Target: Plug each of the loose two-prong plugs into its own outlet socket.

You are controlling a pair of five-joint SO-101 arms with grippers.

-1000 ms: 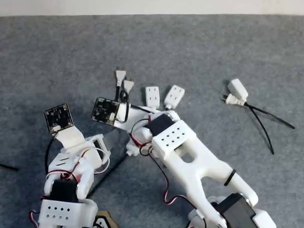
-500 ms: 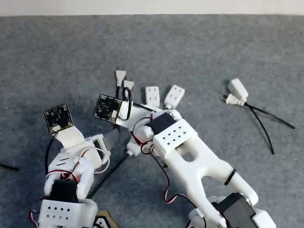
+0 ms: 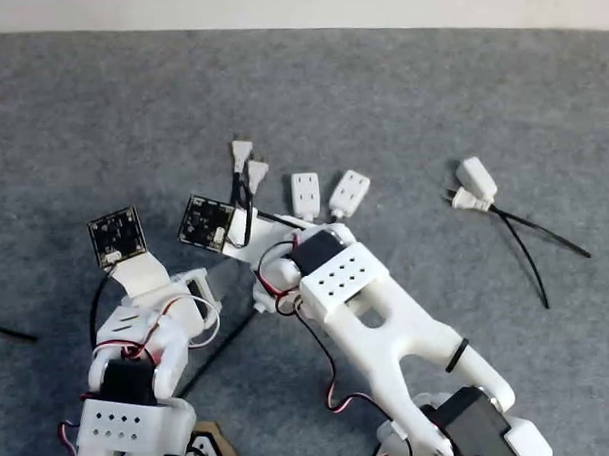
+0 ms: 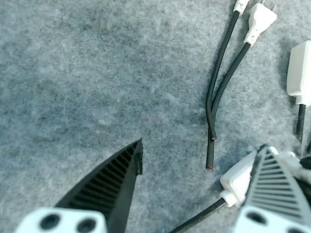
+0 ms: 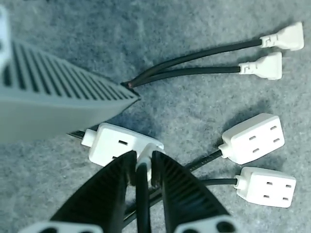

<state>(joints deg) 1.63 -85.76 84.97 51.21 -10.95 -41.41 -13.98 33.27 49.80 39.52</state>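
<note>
Two loose white two-prong plugs (image 3: pixel 242 150) (image 3: pixel 257 172) on short black cords lie side by side on the grey carpet, also seen from the right wrist as plugs (image 5: pixel 284 38) (image 5: pixel 265 65). Two white outlet sockets (image 3: pixel 305 193) (image 3: pixel 349 191) rest just right of them. My right gripper (image 5: pixel 143 158) is shut on a white plug (image 5: pixel 146 151) with a black cord, pressed against a third socket (image 5: pixel 114 141). My left gripper (image 4: pixel 201 145) is open over bare carpet, with the cut cord ends (image 4: pixel 210 165) between its fingers and that third socket (image 4: pixel 237 178) beside one finger.
Far right, another white plug (image 3: pixel 462 197) lies against a white connector (image 3: pixel 476 174), with thin black cords (image 3: pixel 530 245) trailing toward the table's right side. A pale wall strip (image 3: pixel 297 6) borders the far edge. Open carpet lies to the far left.
My right arm's wrist has shifted slightly to the left, still holding the plug at the socket. The left arm and the loose plugs have not moved.
</note>
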